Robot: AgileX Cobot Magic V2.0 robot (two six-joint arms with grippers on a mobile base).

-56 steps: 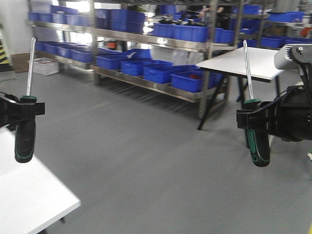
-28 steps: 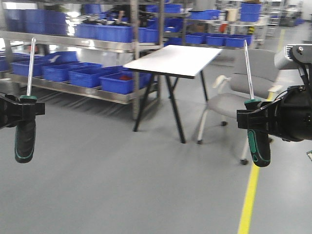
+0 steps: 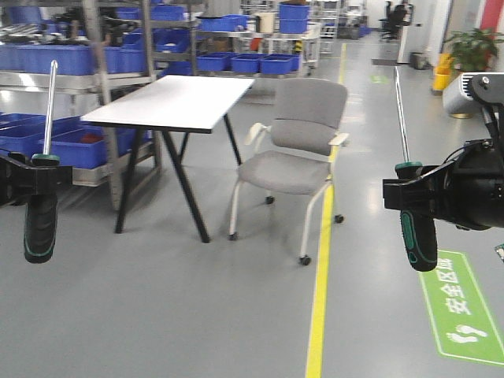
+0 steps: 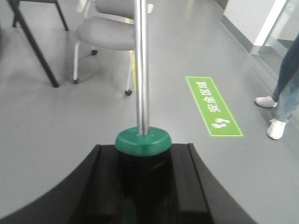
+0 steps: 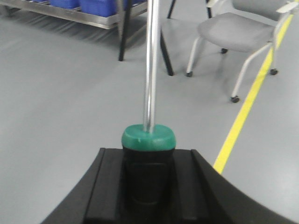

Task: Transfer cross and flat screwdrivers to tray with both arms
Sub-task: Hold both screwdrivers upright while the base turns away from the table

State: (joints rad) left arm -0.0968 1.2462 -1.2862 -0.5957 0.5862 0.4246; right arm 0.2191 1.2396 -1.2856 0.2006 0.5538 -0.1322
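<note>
Screwdrivers (image 3: 40, 227) stand upright, 1 clenched in the left gripper (image 3: 35, 175), 1 in the right gripper (image 3: 416, 191); with no tray visible, hold both firm and vertical.

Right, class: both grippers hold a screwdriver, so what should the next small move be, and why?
Probably move the base to find the tray, grips shut. The left gripper clamps one screwdriver upright, the right gripper the other screwdriver, and no view shows a tray.
</note>
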